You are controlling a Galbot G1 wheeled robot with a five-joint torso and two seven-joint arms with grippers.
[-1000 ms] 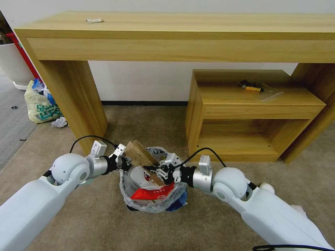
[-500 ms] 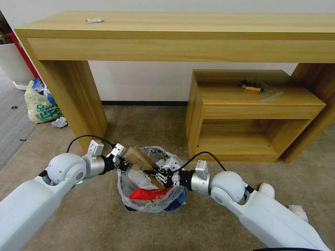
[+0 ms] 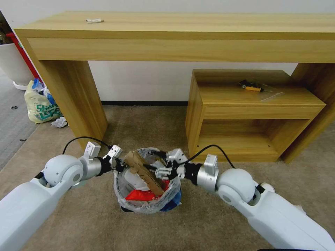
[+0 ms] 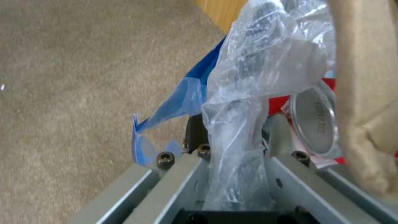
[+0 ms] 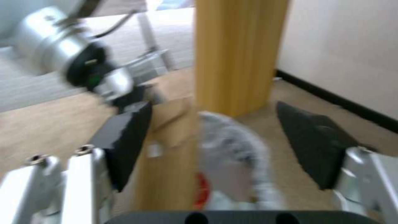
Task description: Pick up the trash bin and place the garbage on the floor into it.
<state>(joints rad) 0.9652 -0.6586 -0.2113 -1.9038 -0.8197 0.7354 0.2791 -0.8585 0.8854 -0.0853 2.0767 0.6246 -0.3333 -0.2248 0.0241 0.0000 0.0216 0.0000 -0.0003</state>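
Two grippers at the trash bin (image 3: 146,205): left gripper (image 3: 117,164) clamping its rim, right gripper (image 3: 158,170) agape above.

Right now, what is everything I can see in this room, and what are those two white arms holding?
Trash bin: one, black and blue with clear bag liner, on the carpet between the arms.
Cardboard scrap: one, brown, sticking up out of the bin.
Red wrapper: one, inside the bin.
Can: one, silver end showing, inside the bin.
Tissue: one, white, on the carpet by the desk leg.
Yellowish bag: one, green print, left of the desk.
Desk: one, light wood, against the wall.
Low cabinet: one, wood, under the desk.
Floor: beige carpet.
Left tool: shut on the bin's rim.
Right tool: open, over the bin.
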